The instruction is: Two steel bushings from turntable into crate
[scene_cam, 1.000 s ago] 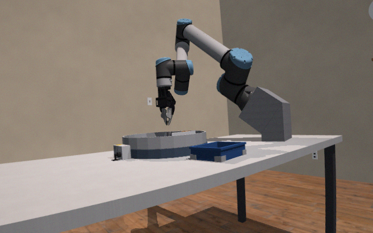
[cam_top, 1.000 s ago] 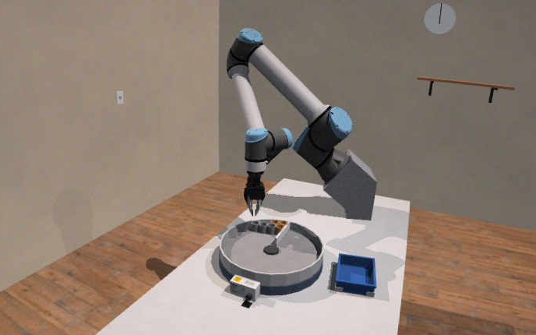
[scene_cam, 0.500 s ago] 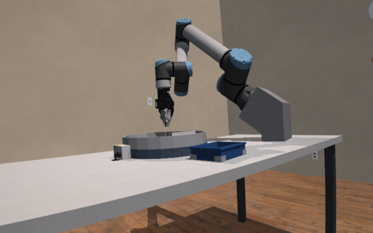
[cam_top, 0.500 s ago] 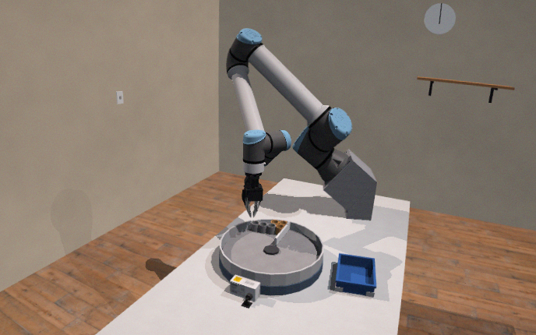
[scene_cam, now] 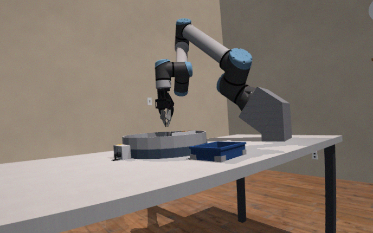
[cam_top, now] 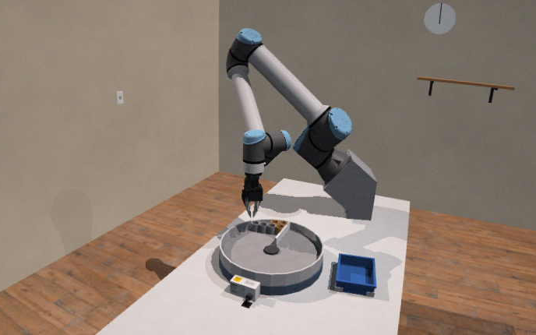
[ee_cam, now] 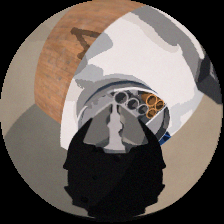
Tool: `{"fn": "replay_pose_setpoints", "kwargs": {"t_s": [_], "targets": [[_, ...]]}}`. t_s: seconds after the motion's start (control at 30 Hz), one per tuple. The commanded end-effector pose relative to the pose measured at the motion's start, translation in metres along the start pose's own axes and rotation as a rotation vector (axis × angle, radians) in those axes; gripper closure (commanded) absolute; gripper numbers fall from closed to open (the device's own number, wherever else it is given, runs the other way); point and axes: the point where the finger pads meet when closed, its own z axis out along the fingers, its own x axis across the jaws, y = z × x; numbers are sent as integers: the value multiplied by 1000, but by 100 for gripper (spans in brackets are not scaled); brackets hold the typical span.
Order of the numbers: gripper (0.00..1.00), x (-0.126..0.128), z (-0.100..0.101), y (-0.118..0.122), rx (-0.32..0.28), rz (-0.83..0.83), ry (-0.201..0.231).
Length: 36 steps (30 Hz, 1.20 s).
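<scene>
Dull grey steel bushings (cam_top: 262,227) (ee_cam: 132,104), open-ended tubes, stand inside the turntable's faceted grey wall (cam_top: 269,276) (scene_cam: 165,143) (ee_cam: 82,100), next to shiny orange-copper ones (cam_top: 279,224) (ee_cam: 152,100). Above hangs the gripper (cam_top: 252,215) (scene_cam: 166,125) (ee_cam: 114,105), its tapered metal fingers closed, holding nothing. The smooth blue crate (cam_top: 357,287) (scene_cam: 217,152) (ee_cam: 166,137) sits beside the turntable.

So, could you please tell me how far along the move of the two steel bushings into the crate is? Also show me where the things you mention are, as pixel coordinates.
Nothing looks delivered: the blue open crate (cam_top: 356,270) (scene_cam: 217,150) shows no bushing inside in the top view. Nothing is in hand; the black two-jaw gripper (cam_top: 252,215) (scene_cam: 166,125) (ee_cam: 114,105) is shut above the turntable's round grey wall (cam_top: 269,279) (scene_cam: 165,143). Both transfers remain, with grey steel bushings (cam_top: 262,227) (ee_cam: 132,104) standing beside orange ones (cam_top: 279,227) (ee_cam: 152,101).
</scene>
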Motion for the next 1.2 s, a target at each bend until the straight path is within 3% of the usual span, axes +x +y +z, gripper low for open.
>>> {"fn": "replay_pose_setpoints", "kwargs": {"t_s": [0.0, 0.77, 0.97, 1.17], "targets": [[95, 0, 0, 0, -1, 0, -1], [95, 0, 0, 0, -1, 0, -1], [95, 0, 21, 0, -1, 0, 0], [95, 0, 23, 0, -1, 0, 0]]}}
